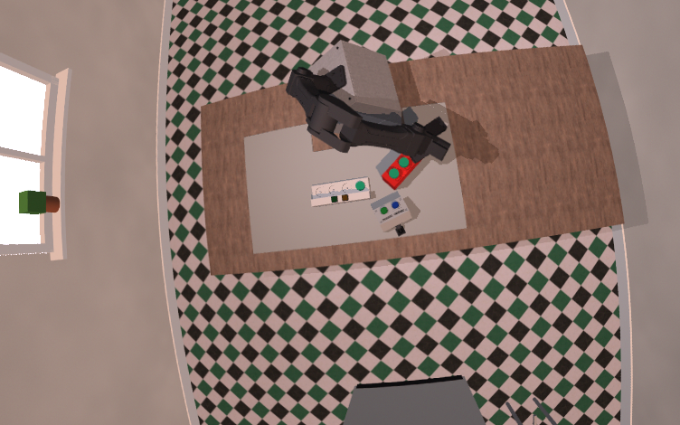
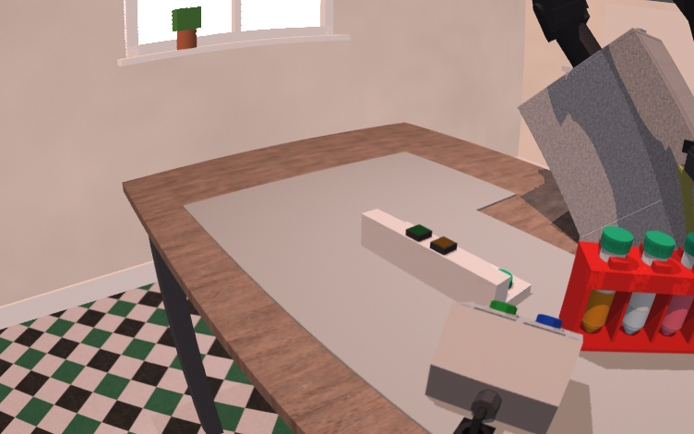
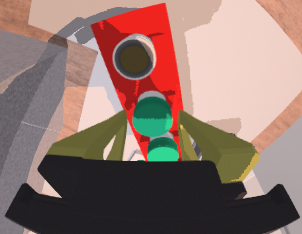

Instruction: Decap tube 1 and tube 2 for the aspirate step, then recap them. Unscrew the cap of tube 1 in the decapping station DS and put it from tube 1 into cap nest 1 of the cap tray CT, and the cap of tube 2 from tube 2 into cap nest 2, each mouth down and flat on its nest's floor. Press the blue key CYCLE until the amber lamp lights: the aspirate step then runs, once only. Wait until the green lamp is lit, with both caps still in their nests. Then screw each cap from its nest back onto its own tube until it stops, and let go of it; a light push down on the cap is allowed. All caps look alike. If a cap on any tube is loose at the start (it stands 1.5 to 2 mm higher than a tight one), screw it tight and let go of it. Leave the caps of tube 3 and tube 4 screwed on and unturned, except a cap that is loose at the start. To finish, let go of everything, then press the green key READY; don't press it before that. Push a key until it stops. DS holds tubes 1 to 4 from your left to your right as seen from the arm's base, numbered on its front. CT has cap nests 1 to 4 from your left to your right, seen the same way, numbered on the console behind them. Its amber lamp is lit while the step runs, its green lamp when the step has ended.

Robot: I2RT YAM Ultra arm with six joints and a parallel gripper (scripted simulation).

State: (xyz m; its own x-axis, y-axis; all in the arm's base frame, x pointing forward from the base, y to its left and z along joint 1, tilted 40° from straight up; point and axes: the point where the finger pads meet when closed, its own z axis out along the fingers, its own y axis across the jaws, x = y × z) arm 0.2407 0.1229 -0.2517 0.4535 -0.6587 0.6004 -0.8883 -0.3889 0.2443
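Gripper released, fingers straddling cap of tube 2 without clamping; judged a re-grip between unscrewing turns. Cap sat on its tube in DS, toward the worktop edge by the arm's base. Tube 1 open; its cap in nest 1, mid-worktop

Red station, green caps, olive claw (black body), green-black-pink chequered floor
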